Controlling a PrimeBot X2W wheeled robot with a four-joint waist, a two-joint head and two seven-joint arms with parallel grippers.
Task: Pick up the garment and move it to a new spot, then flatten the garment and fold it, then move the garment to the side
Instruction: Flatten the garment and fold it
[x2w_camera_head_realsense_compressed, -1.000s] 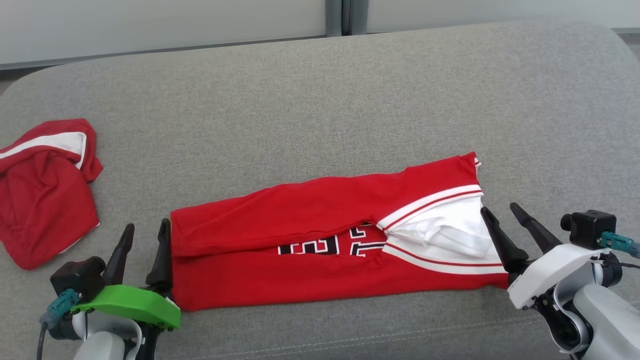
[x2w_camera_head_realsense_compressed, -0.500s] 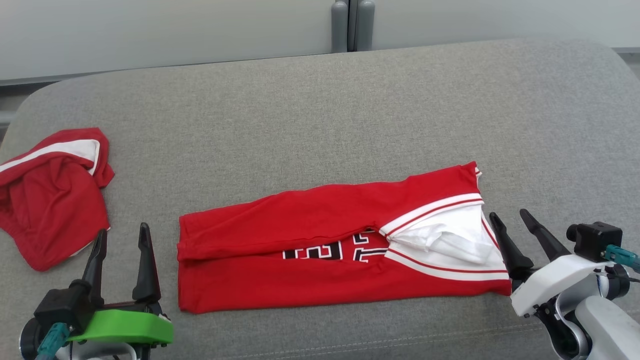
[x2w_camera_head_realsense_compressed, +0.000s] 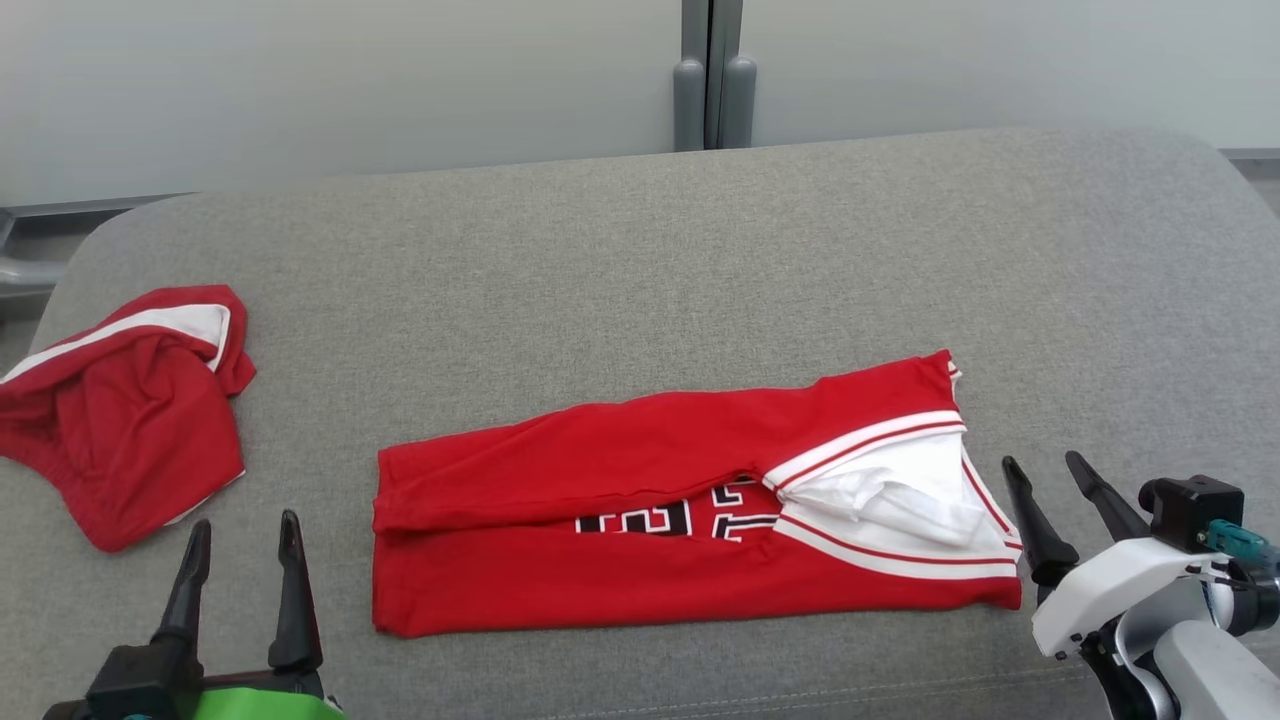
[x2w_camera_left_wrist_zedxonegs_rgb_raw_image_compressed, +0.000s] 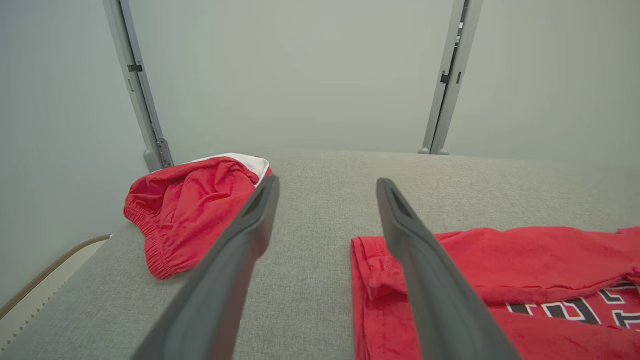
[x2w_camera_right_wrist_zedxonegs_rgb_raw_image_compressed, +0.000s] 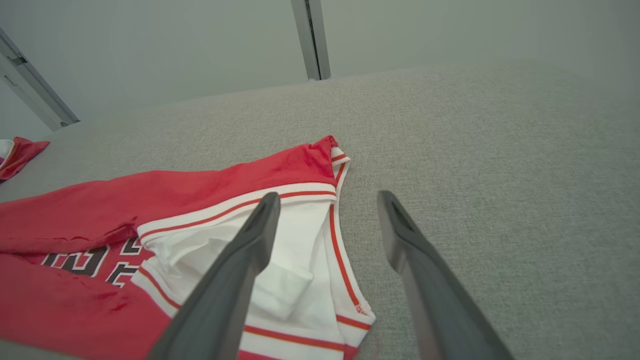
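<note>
GRIP: our left gripper and right gripper both gape wide, empty | WHERE: folded garment lies between them, white-trimmed end just beside the right one | RISK: we might pinch only the top layer, and the fold spills open.

Garment: matt red cloth w/ smooth white trim; cushion: rough grey woven fabric, matt.

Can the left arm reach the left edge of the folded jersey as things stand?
Probably yes. The left gripper is open and empty, just left of the folded jersey, with only bare grey cushion between them.
</note>
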